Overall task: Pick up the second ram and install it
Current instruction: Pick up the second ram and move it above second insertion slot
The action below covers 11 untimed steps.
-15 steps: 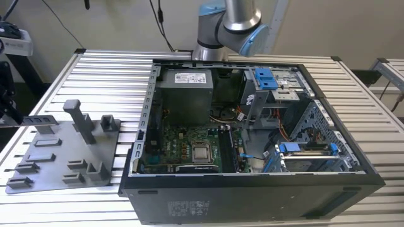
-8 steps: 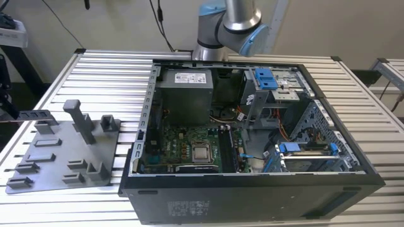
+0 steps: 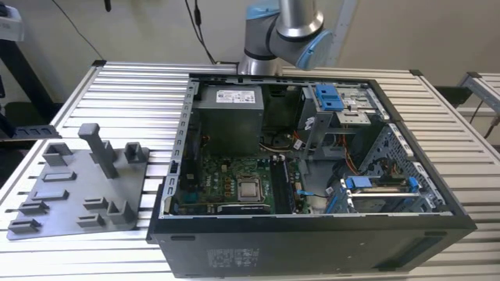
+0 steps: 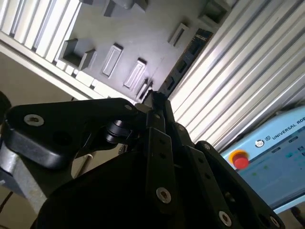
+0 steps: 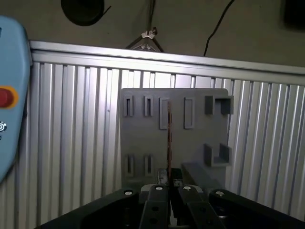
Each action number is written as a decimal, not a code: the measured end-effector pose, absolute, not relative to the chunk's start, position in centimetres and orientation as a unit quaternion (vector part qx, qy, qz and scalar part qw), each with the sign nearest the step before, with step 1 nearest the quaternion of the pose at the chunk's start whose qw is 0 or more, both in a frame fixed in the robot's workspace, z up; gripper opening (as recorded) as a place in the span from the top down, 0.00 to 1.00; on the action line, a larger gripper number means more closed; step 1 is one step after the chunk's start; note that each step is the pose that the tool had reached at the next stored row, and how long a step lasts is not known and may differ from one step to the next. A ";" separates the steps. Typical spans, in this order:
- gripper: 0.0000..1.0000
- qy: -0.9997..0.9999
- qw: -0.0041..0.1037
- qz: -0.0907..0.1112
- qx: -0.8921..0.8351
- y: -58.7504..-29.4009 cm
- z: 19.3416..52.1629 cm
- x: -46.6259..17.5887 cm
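Second ram [image 5: 169, 138] in the first wrist view: a thin stick seen edge-on, reduced to a narrow brownish line. Runs straight out from the gripper [image 5: 169, 180], near end pinched between the fingertips. Crosses in front of the grey slotted tray [image 5: 138, 138], lined up with the tray's long slots and passing between two of them. Flat face of the ram [image 4: 187, 56] turned to the second wrist view: dark narrow board with a bluish tint, a row of dark rectangular chips along its length. Sits there along the tray's edge, beside its row of slots. Touching the tray or held clear of it: cannot tell.
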<state>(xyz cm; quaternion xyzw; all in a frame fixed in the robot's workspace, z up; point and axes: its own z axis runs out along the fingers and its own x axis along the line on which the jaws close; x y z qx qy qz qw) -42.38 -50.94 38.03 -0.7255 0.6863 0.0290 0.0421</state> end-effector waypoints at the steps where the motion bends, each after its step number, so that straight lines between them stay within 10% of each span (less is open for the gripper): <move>1: 0.86 0.686 0.042 0.029 -0.726 -50.9 38.3 -42.4; 11: 0.86 0.686 0.043 0.029 -0.725 -50.9 39.9 -42.4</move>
